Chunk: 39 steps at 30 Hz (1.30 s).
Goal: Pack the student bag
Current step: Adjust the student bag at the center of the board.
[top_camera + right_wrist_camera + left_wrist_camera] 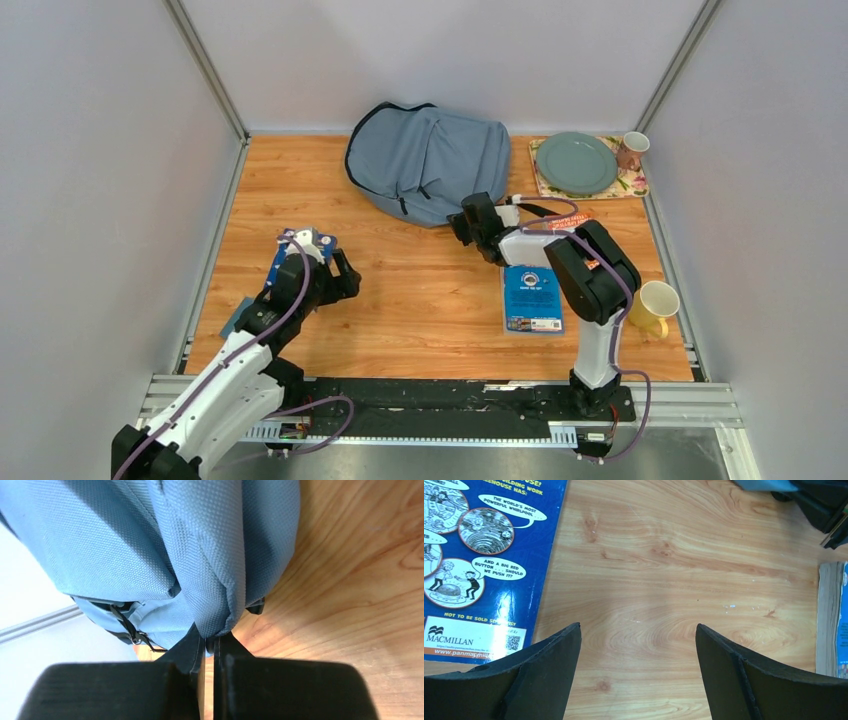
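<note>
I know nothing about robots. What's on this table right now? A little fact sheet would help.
bag: grey-blue, lying at the far middle of the table
right pincer: shut on a fold of the bag
left pincer: open above the table, holding nothing
Macmillan book: blue, flat, left of the left pincer
second book: blue, flat, right of centre
plate: green, on a mat, far right
mugs: pink mug by the plate; yellow mug at the right edge

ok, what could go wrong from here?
1. The right gripper is shut on only a thin fold of the student bag; a pull may slip it free.
2. In the top view the right arm's elbow looks close to the yellow mug; a swing could knock it over.
3. The left gripper is open beside a flat blue book, which is likely hard to pinch.
</note>
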Each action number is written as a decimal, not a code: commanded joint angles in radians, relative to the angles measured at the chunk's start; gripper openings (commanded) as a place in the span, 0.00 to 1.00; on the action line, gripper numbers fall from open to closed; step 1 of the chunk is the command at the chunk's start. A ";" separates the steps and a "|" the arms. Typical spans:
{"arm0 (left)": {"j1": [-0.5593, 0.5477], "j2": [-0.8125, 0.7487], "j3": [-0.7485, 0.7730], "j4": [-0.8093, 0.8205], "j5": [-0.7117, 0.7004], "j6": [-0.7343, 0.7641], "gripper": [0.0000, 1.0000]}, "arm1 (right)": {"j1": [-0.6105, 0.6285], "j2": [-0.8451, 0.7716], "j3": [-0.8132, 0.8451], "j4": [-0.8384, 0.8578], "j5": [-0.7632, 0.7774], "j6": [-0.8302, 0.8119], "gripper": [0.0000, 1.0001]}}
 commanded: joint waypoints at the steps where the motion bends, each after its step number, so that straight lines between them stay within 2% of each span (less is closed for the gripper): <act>1: 0.006 0.009 0.002 -0.008 0.054 0.031 0.92 | -0.011 -0.087 -0.026 0.070 -0.042 -0.122 0.00; 4: 0.006 0.004 0.017 -0.023 0.066 0.048 0.92 | -0.014 -0.176 0.012 0.032 -0.119 -0.272 0.00; 8: 0.004 0.000 0.037 -0.025 0.100 0.069 0.92 | -0.014 -0.341 0.061 -0.149 -0.174 -0.455 0.00; 11: 0.004 0.003 0.060 -0.032 0.124 0.072 0.92 | -0.013 -0.490 0.026 -0.272 -0.206 -0.562 0.00; 13: 0.004 0.001 0.063 -0.020 0.163 0.056 0.92 | -0.008 -0.596 -0.086 -0.298 -0.226 -0.582 0.00; 15: 0.004 0.000 0.062 0.021 0.270 0.033 0.92 | 0.003 -0.659 -0.207 -0.239 -0.247 -0.575 0.00; 16: 0.004 -0.002 0.056 0.043 0.308 0.023 0.92 | 0.003 -0.705 -0.330 -0.213 -0.252 -0.554 0.00; 17: 0.001 -0.003 0.039 0.093 0.343 0.013 0.92 | 0.003 -0.719 -0.380 -0.129 -0.254 -0.544 0.00; 19: -0.021 -0.011 0.024 0.138 0.399 -0.015 0.92 | 0.003 -0.731 -0.463 -0.085 -0.258 -0.550 0.00; 24: -0.109 0.015 0.071 0.143 0.312 0.009 0.92 | 0.003 -0.717 -0.529 -0.139 -0.291 -0.576 0.00; 27: -0.149 0.076 0.119 0.156 0.286 0.023 0.92 | 0.004 -0.717 -0.546 -0.160 -0.239 -0.598 0.00; 32: -0.213 0.265 0.201 0.198 0.246 0.029 0.92 | 0.004 -0.696 -0.542 -0.162 -0.241 -0.610 0.00; 39: -0.299 0.460 0.264 0.259 0.170 -0.027 0.91 | 0.004 -0.716 -0.565 -0.162 -0.220 -0.590 0.00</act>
